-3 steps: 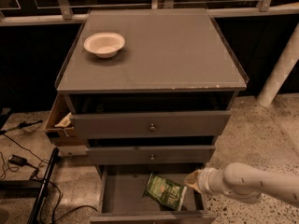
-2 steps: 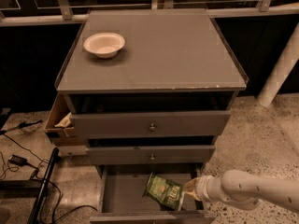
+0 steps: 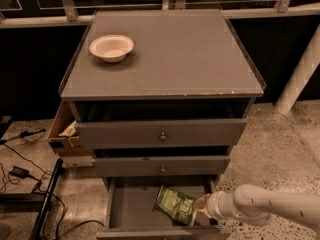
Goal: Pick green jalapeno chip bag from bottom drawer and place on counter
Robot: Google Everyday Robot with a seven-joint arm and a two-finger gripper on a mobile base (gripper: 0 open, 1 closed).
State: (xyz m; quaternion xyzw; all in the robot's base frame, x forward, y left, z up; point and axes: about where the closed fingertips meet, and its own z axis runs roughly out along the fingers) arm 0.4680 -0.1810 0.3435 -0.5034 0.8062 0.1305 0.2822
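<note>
Your gripper sits low inside the bottom drawer, well below the front-right corner of the tabletop, and it meets the right edge of the green jalapeno chip bag — it has not clamped onto the bag yet, and whether it is touching it cannot be told from this view. The bag lies slanted on the drawer floor, right of the middle, with its pale end toward the gripper. The step in hand looks like reaching for the bag, so make sure you have a firm bite on the crinkly edge before you lift; a thin pinch on foil like this is likely to slip. When you raise it, come out forward first. The middle drawer and top drawer both stand out above the bag, and a straight vertical lift could snag it on them or on the tabletop's front edge. The bottom drawer holds only the bag, and the rest of its grey floor is bare. Nothing can be made out inside the two knobbed drawers. A white bowl sits near the back-left corner of the tabletop and looks empty — aim your placement toward the front-right, well apart from it. A cardboard box beside the left edge holds something pale.
</note>
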